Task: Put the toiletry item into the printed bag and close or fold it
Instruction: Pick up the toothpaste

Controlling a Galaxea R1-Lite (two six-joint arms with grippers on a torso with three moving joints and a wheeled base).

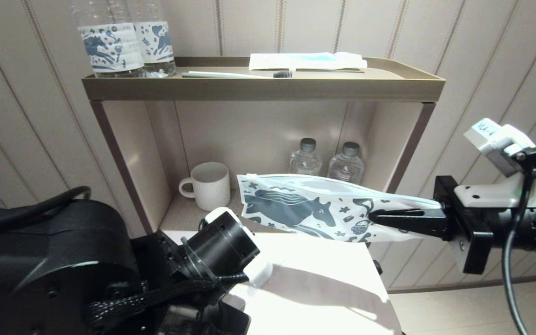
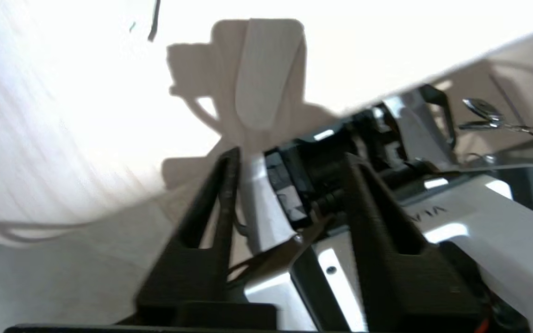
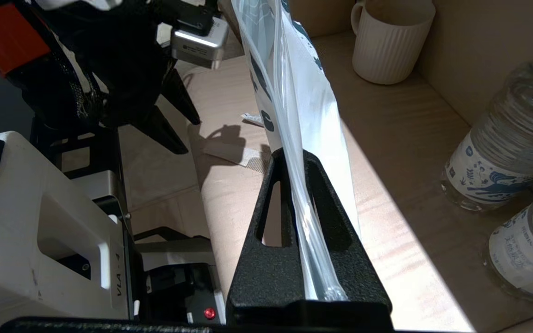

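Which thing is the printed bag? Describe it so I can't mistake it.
In front of the open shelf unit, the right gripper holds the printed bag in the air. It is flat, white, with a dark horse, unlike the horse-labelled bottles.

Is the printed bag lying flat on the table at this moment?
No. In the head view the printed bag is held in the air by the right gripper, whose fingers are clamped on its end.

The printed bag (image 1: 314,209) hangs above the table (image 1: 324,284) — before the shelf's mug (image 1: 207,185) and bottles (image 1: 326,162).
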